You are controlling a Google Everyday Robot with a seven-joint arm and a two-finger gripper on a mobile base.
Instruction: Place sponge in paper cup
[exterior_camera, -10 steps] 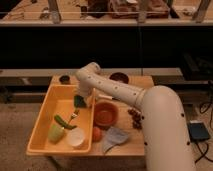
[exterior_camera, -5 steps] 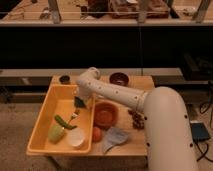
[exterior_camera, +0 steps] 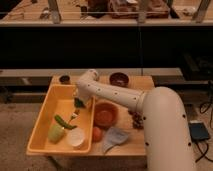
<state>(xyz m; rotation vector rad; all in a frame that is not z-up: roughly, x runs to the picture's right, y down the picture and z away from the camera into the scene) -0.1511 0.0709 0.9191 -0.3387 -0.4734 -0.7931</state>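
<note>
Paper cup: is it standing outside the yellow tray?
No, the paper cup sits inside the yellow tray, while the gripper hangs over the tray farther back.

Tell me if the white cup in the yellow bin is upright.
Upright: the cup shows its round mouth up. The tool hangs over the bin.

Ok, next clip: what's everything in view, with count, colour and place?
tray: one, yellow, table's left
sponge: one, pale green, tray front
paper cup: one, white, tray, right of sponge
pepper: one, dark green, tray middle
bowl: one, orange-red, right of tray
orange: one, orange, before bowl
cloth: one, grey-blue, table's front edge
grapes: one bunch, dark, right of bowl
small bowl: one, dark brown, table's back
small cup: one, dark, back left
table: one, wooden
arm: one, white, reaching from right
gripper: one, over tray's right side
</note>
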